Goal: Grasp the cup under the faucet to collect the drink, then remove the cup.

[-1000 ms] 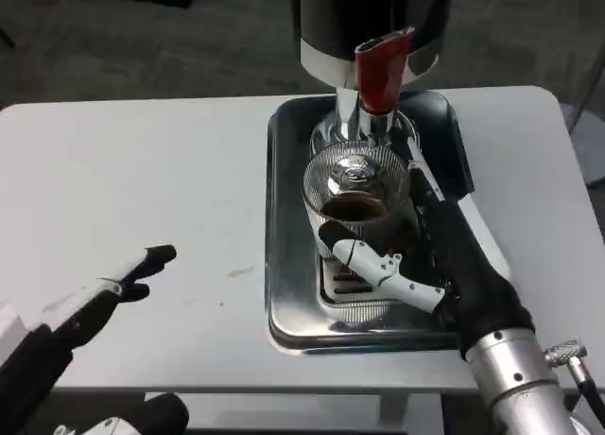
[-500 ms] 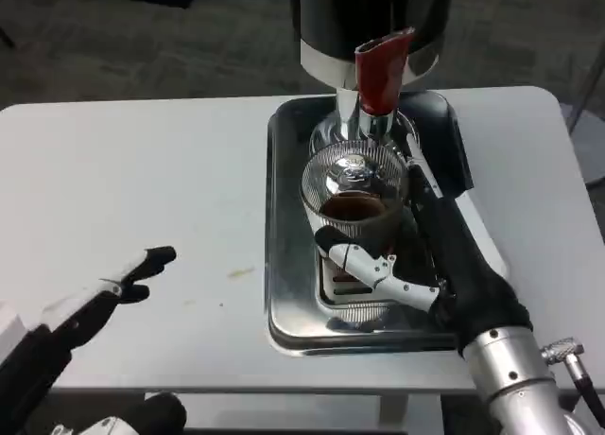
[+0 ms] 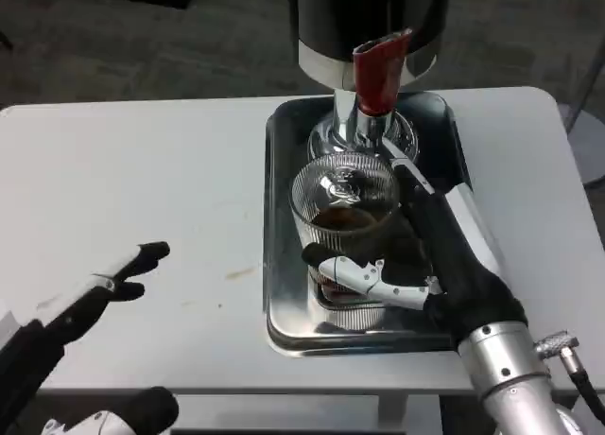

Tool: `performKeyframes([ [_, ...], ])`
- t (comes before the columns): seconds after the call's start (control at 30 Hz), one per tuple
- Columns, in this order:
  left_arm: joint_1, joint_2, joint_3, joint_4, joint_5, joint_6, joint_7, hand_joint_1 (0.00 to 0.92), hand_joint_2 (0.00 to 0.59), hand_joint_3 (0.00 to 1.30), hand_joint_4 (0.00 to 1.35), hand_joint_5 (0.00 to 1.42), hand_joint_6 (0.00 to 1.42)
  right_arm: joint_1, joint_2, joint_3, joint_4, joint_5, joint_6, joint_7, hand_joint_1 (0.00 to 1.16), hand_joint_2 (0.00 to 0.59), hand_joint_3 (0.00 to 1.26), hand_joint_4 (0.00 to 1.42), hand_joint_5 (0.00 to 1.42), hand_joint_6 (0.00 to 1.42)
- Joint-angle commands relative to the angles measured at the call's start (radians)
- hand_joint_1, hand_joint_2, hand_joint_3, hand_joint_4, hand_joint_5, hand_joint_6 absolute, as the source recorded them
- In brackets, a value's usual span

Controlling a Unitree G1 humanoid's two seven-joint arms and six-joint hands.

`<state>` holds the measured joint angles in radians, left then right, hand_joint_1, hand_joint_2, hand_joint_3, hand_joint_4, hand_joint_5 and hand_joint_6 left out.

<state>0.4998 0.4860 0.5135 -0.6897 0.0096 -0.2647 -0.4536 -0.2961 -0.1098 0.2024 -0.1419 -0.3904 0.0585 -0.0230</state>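
Observation:
A ribbed clear glass cup (image 3: pixel 343 200) with brown drink in it is above the steel tray (image 3: pixel 284 265), just in front of the dispenser's chrome faucet (image 3: pixel 361 123) with its red handle (image 3: pixel 378 71). My right hand (image 3: pixel 416 260) wraps around the cup from the right, with white fingers (image 3: pixel 364 276) across its lower front, and holds it. Over the table's front left, my left hand (image 3: pixel 90 298) hovers with its fingers stretched out and nothing in it.
The black dispenser body (image 3: pixel 369 14) rises at the back of the tray. A small brown stain (image 3: pixel 239 271) marks the white table (image 3: pixel 142 170) left of the tray. Bare table stretches to the left and to the far right.
My right hand has drawn the cup a little toward me and to the left, away from the faucet. The left hand has not moved.

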Motion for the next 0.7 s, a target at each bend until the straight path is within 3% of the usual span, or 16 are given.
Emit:
performKeyframes([
  [0.03, 0.018, 0.004, 0.006, 0.010, 0.002, 0.004, -0.010, 0.000, 0.053, 0.10, 0.05, 0.16, 0.11, 0.034, 0.003, 0.027, -0.003, -0.018, 0.036, 0.019, 0.82, 0.201, 0.19, 0.34, 0.47, 0.51],
  [0.37, 0.021, 0.004, 0.023, 0.015, -0.006, -0.008, -0.009, 0.000, 0.053, 0.10, 0.05, 0.16, 0.12, 0.067, 0.009, 0.041, -0.037, -0.091, 0.044, -0.032, 0.84, 0.208, 0.36, 0.54, 0.67, 0.78],
  [0.7, 0.024, 0.000, 0.020, 0.013, -0.007, -0.015, -0.007, 0.000, 0.058, 0.10, 0.05, 0.16, 0.12, 0.123, 0.023, 0.023, -0.066, -0.120, 0.009, -0.115, 0.86, 0.209, 0.61, 0.83, 0.99, 1.20],
])
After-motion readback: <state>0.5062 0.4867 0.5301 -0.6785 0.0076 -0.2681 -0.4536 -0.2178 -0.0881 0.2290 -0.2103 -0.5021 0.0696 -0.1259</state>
